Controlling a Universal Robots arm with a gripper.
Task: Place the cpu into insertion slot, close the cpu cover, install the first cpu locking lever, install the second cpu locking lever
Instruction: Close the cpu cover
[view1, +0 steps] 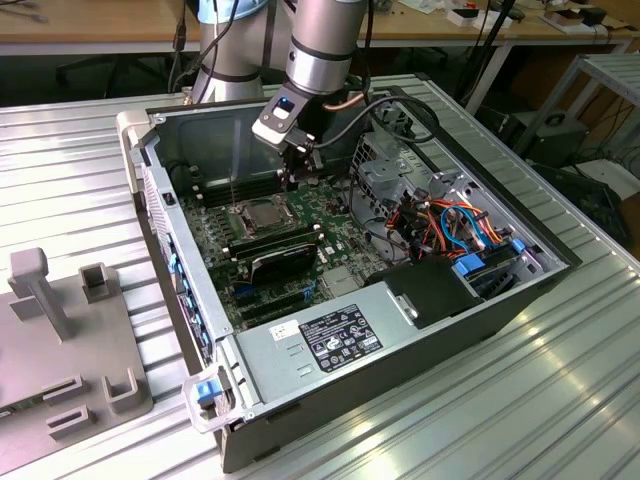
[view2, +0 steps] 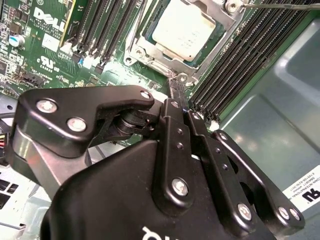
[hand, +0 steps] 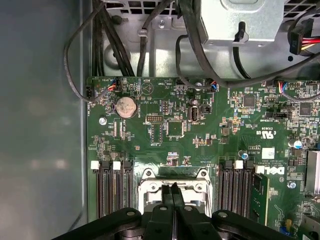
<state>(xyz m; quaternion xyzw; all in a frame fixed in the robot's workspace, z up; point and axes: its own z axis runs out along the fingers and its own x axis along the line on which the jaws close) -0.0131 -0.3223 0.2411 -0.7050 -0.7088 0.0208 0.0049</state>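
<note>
End effector (view2: 178, 89), fingers pinched together, empty, near cpu cover (view2: 149, 54); hazard: tip may slip off thin locking lever (view2: 280, 6) and gouge the board (view2: 35, 60).

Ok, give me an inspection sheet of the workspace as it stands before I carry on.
Surface: ribbed metal table carrying an open computer case.
Job's things: cpu sits in the motherboard socket with the cpu cover down around it; a thin locking lever stands raised.
Clutter: grey fixture block at the exterior view's left.
Grippers: gripper has its fingers together, tips close to the socket's edge.
Cables: coloured wire bundle inside the case, apart from the socket.
Surroundings: wooden desks behind.
</note>
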